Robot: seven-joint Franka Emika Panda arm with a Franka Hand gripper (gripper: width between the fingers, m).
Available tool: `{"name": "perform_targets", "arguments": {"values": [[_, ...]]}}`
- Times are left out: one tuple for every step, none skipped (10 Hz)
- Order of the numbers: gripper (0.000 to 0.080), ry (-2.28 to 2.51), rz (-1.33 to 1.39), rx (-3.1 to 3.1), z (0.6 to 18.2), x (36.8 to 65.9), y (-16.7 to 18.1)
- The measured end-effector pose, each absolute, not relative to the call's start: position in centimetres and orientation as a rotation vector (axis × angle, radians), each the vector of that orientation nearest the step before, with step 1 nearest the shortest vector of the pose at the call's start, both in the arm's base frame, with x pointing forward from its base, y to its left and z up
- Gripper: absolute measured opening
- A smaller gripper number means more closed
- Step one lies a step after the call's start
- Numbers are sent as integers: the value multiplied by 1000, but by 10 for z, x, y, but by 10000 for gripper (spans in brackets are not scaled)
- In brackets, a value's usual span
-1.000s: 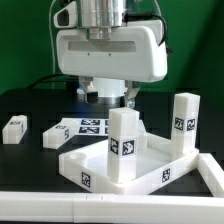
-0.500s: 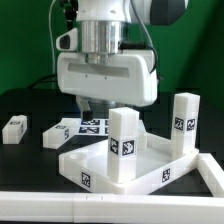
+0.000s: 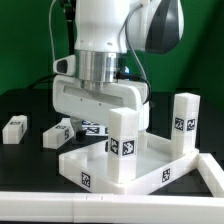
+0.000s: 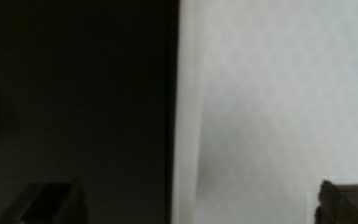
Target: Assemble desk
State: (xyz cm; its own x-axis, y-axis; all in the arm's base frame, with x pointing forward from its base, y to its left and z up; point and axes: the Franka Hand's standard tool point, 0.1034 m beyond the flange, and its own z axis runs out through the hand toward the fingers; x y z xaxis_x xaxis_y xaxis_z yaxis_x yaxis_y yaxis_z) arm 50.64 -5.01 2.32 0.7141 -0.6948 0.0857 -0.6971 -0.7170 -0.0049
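Hovering claw [image 4: 194,205], jaws wide apart; smooth white rimmed tabletop [image 3: 145,178], boxy tagged leg [image 3: 123,145] upright on it.

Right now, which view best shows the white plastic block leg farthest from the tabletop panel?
The exterior view: that white plastic block leg lies whole on the black table. The wrist view shows only dark and blank white areas.

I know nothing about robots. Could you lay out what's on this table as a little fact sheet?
Tabletop: lying flat, rim up
Claw: open, holding nothing
Arm: low over the table, behind the tabletop
Upright legs: front leg and right leg, standing at the tabletop
Loose legs: far-left leg and middle-left leg, lying on the table
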Motion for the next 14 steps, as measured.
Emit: {"name": "perform_targets", "arguments": {"values": [[649, -1169, 122, 2881, 21, 505, -50], [649, -1166, 117, 2879, 19, 504, -51], [529, -1160, 115, 2881, 18, 504, -51], [529, -1160, 114, 2881, 18, 503, -51], [388, -1154, 113, 2883, 18, 503, -51], [255, -1143, 108, 2885, 16, 502, -52], [255, -1140, 103, 2883, 14, 501, -53], [70, -1140, 110, 2885, 15, 503, -54], [62, -1149, 117, 2886, 17, 506, -54], [62, -1146, 114, 2886, 16, 505, -54], [61, -1146, 115, 2886, 16, 505, -54], [61, -1146, 115, 2886, 16, 505, -54], [61, -1146, 115, 2886, 16, 505, -54], [61, -1146, 115, 2886, 16, 505, -54]]}}
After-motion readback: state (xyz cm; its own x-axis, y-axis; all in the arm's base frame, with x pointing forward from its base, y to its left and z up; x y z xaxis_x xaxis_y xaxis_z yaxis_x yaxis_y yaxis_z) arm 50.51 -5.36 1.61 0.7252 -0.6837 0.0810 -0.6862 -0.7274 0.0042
